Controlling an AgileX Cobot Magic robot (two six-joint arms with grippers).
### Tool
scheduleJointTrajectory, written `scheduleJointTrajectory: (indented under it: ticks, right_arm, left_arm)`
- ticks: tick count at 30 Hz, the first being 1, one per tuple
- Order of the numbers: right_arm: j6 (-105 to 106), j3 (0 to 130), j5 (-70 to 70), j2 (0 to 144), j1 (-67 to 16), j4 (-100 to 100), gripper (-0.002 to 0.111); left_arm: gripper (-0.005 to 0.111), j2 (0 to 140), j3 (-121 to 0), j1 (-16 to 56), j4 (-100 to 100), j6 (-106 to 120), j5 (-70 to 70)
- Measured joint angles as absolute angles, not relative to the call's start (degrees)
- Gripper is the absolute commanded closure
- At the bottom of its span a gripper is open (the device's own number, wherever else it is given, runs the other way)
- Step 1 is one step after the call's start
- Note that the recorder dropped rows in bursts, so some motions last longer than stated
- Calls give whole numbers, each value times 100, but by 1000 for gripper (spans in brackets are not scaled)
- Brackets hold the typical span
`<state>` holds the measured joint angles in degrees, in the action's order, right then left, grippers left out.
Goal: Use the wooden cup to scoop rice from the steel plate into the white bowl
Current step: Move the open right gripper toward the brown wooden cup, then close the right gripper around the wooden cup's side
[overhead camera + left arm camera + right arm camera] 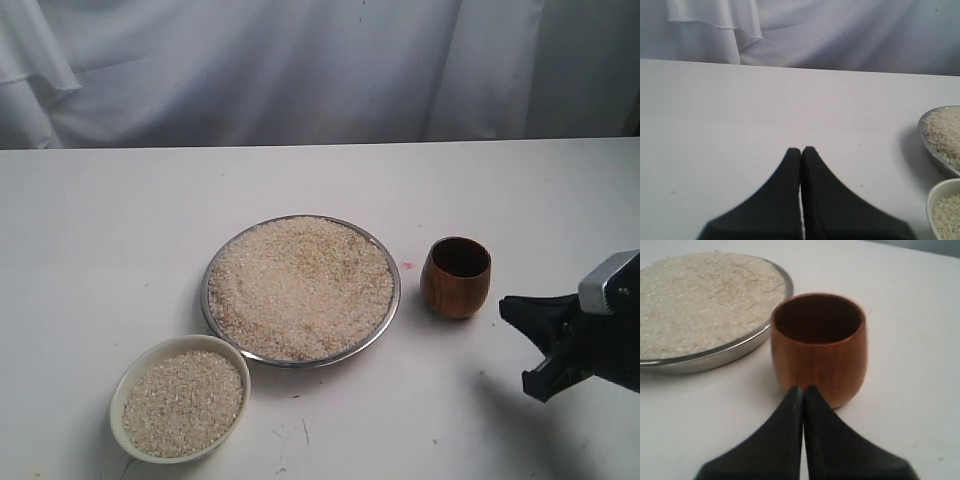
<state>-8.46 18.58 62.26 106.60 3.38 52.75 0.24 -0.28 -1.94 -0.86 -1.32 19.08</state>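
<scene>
Right wrist view: the right gripper [802, 388] has its jaws pressed together, tips just short of the upright wooden cup [817, 347], which stands beside the steel plate [715, 357] heaped with rice [700, 295]. Advancing without opening would likely shove or tip the cup; its glossy, rounded wall may also slip.

Left wrist view: the left gripper [801, 149] is closed and empty, apart from the white bowl [940, 192].

Exterior view: the bowl already holds rice, so more could spill over the rim. No writing or brand is visible.
</scene>
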Motion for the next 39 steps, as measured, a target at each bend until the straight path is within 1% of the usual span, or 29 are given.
scheduleJointTrajectory:
  ticks: [1, 3, 5, 6, 7, 8, 10, 11, 19, 26, 31, 37, 39]
  right_arm:
    - [-936, 1858, 6226, 10717, 338, 5365, 104]
    - [-1039, 1858, 6226, 10802, 338, 5444, 96]
    - [-1163, 1858, 6226, 10844, 338, 5444, 77]
    - [-1215, 1858, 6226, 10857, 338, 5444, 61]
    - [-1347, 1858, 6226, 10867, 338, 5444, 52]
    - [-1400, 1858, 6226, 10867, 338, 5444, 39]
    - [-1481, 1858, 6238, 10867, 338, 5409, 23]
    - [-1493, 1858, 6247, 10867, 338, 5272, 21]
    - [-1518, 1887, 6309, 10983, 338, 5033, 21]
    - [-1506, 2213, 6350, 11349, 328, 5088, 21]
    - [-1497, 2498, 6331, 11556, 151, 5194, 21]
    - [-1497, 3055, 5416, 11629, -292, 5255, 21]
    - [-1497, 3184, 5362, 11692, -330, 5266, 21]
  left_arm:
    - [107, 24, -28, -194, -86, -132, 1908]
    - [107, 24, -28, -194, -86, -132, 1908]
    - [107, 24, -28, -194, -86, -132, 1908]
    - [107, 24, -28, -194, -86, -132, 1908]
    - [107, 24, -28, -194, -86, -132, 1908]
    - [107, 24, -28, -194, -86, -132, 1908]
    - [107, 24, -28, -194, -86, -132, 1908]
    - [107, 24, -28, -194, -86, -132, 1908]
    - [107, 24, -28, -194, -86, -132, 1908]
    - [107, 24, -28, -194, -86, -132, 1908]
    - [107, 24, -28, -194, -86, -132, 1908]
    - [107, 24, -28, -194, -86, -132, 1908]
    - [107, 24, -28, -194, -86, -132, 1908]
